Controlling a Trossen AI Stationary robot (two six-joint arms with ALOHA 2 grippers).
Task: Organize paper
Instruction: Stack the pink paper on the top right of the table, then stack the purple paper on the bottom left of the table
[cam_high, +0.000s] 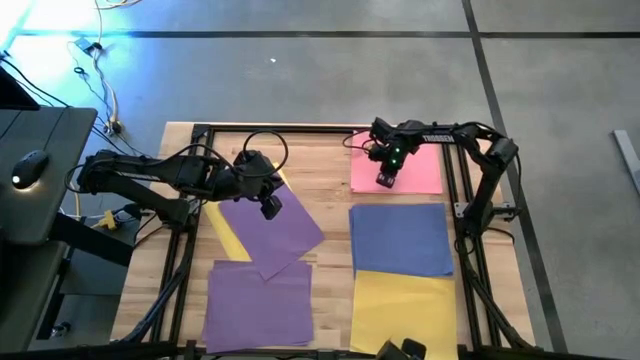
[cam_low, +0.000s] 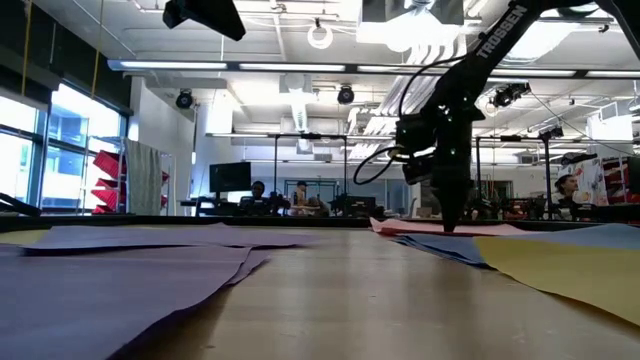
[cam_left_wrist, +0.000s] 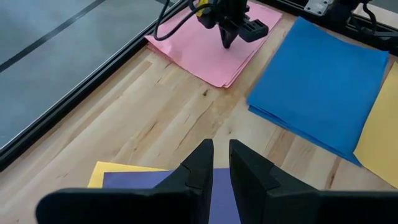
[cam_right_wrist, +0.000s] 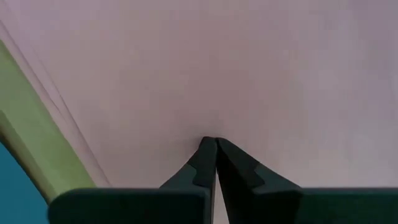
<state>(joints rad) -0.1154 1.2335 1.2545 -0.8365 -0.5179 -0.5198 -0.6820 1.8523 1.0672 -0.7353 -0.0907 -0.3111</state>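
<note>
High view: paper in coloured stacks, both arms over the table.
Left gripper, fingers nearly together and grasping nothing visible, hovers over the tilted purple sheet hiding most of a yellow sheet; right gripper, clenched, tips meet the pink paper; the blue stack lies beside.

Wooden tabletop with black frame rails along edges; black desk with a mouse beyond left edge.

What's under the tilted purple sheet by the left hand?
A yellow sheet pokes out from beneath the tilted purple sheet, which also overlaps the purple stack. How much yellow lies underneath is covered.
</note>
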